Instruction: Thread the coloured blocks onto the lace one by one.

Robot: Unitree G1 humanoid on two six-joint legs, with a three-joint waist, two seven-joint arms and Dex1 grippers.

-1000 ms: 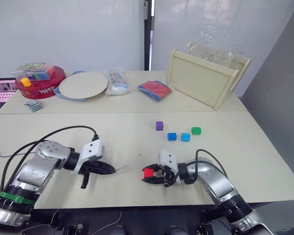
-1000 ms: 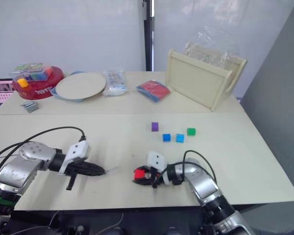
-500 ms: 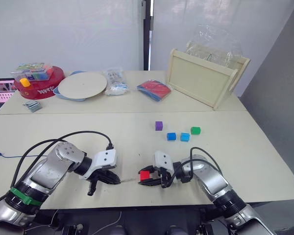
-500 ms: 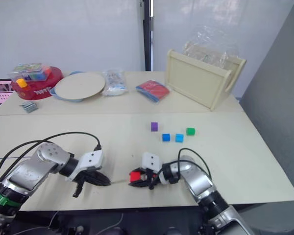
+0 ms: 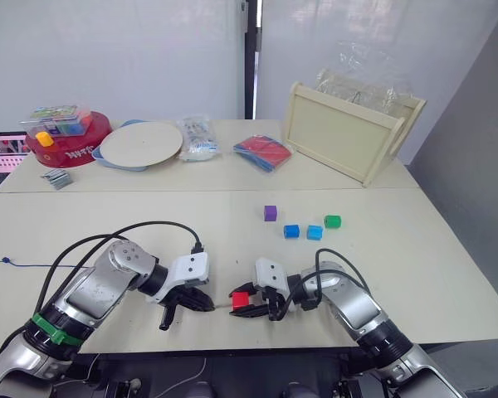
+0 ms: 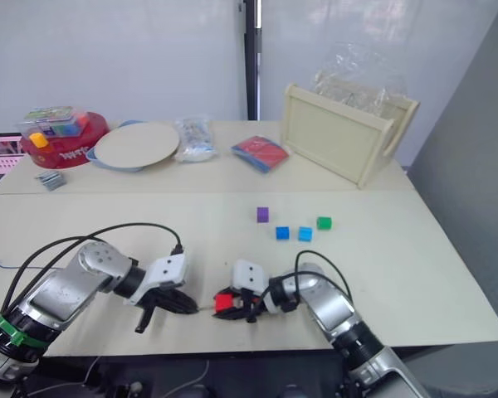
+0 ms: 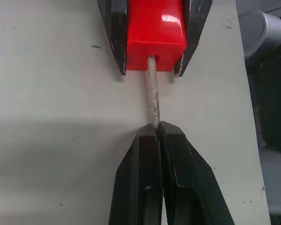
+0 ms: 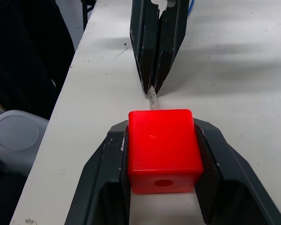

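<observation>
We see a pale tabletop (image 5: 108, 215) with clutter along its far edge: a wooden tray (image 5: 349, 133) standing tilted toward the far right corner, a round plate (image 5: 141, 143) and a red tub (image 5: 66, 141) toward the far left corner, with a clear packet (image 5: 197, 138) and a red-and-blue pouch (image 5: 262, 152) between them.

Near the front edge, about midway along it, our two arms meet. Our right gripper (image 5: 251, 300) is clamped on the red block (image 7: 155, 35), its hole facing our left gripper (image 7: 158, 132). That gripper is pinched shut on the stiff pale tip (image 7: 153, 96) of the lace (image 5: 25, 264), and the tip has entered the hole of the red block. The dark-blue string trails away toward the left edge, ending in a small knot there.

The other four blocks lie loose, right of centre: the purple block (image 5: 270, 213), two blue blocks (image 5: 291, 231) (image 5: 314, 232) side by side, and the green block (image 5: 332, 221) just beyond them.

We judge the threading of the first block just begun. The risks: the tip is held close to the block, so little length can pass before our fingers meet the cube; a slightly skewed push could bend the tip or twist the block in its grip; letting go too early could let the tip slip out.
</observation>
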